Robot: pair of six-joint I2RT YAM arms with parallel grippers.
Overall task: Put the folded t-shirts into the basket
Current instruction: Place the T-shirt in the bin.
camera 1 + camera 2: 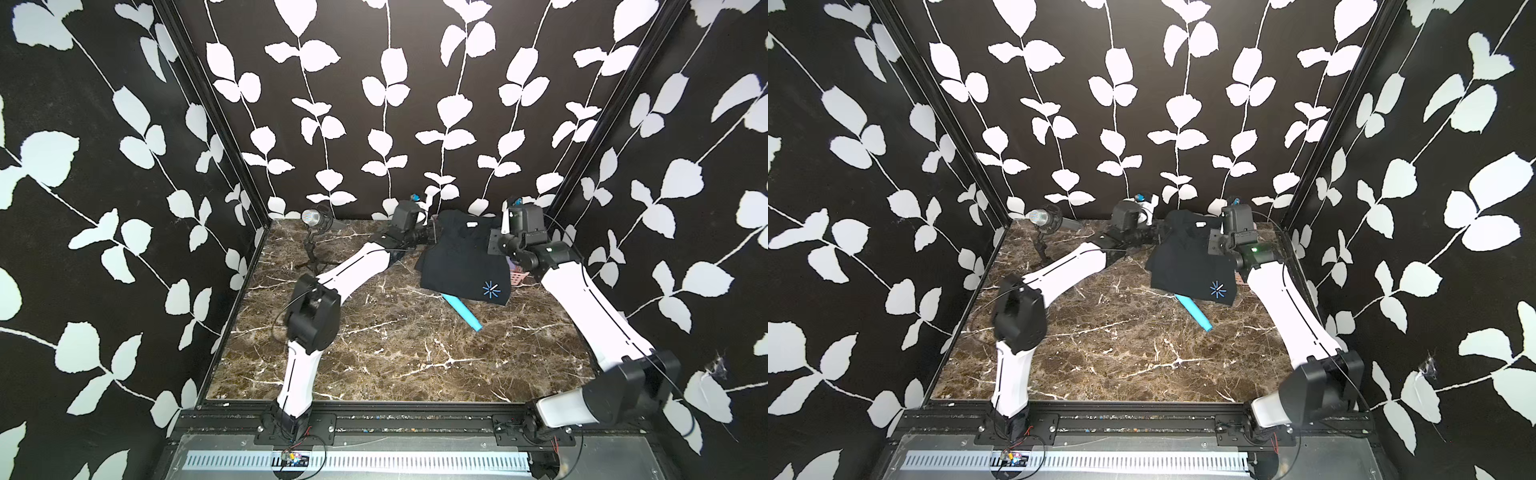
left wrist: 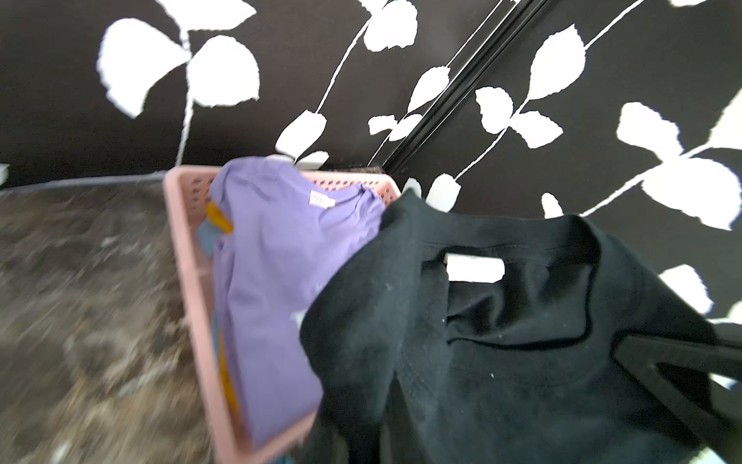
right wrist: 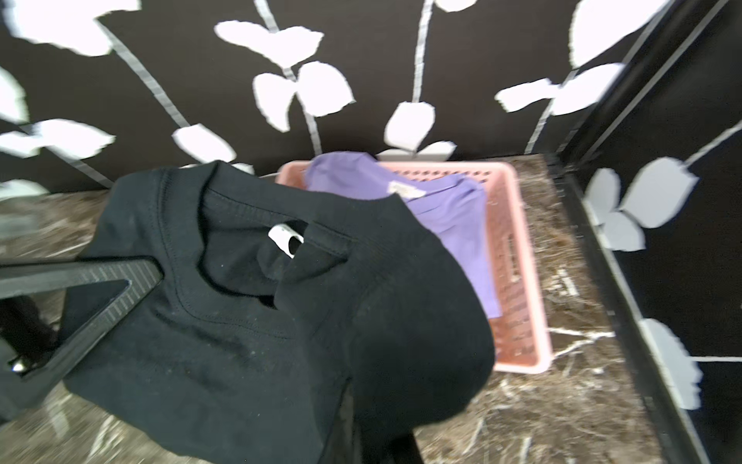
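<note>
Gripping the black t-shirt (image 1: pixel 457 257) near its collar, the left gripper (image 2: pixel 626 351) and right gripper (image 3: pixel 154 273) are both clamping cloth, holding it raised near the back, just right of centre. Both top views are showing its blue starburst (image 1: pixel 490 289); wrist views are showing the pink basket (image 2: pixel 180 225) carrying a lilac t-shirt (image 2: pixel 273 261) over a mustard t-shirt (image 2: pixel 219 219).

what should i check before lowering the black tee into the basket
1. Grip: left gripper and right gripper both shut on the black t-shirt near its collar: ok.
2. Shirt above the basket: cannot tell; the shirt hides most of it in both top views.
3. Basket top free: not ok; the lilac t-shirt rides over the rim nearest the back wall.
4. Hem clear of the blue tube: cannot tell; they overlap in both top views.
</note>
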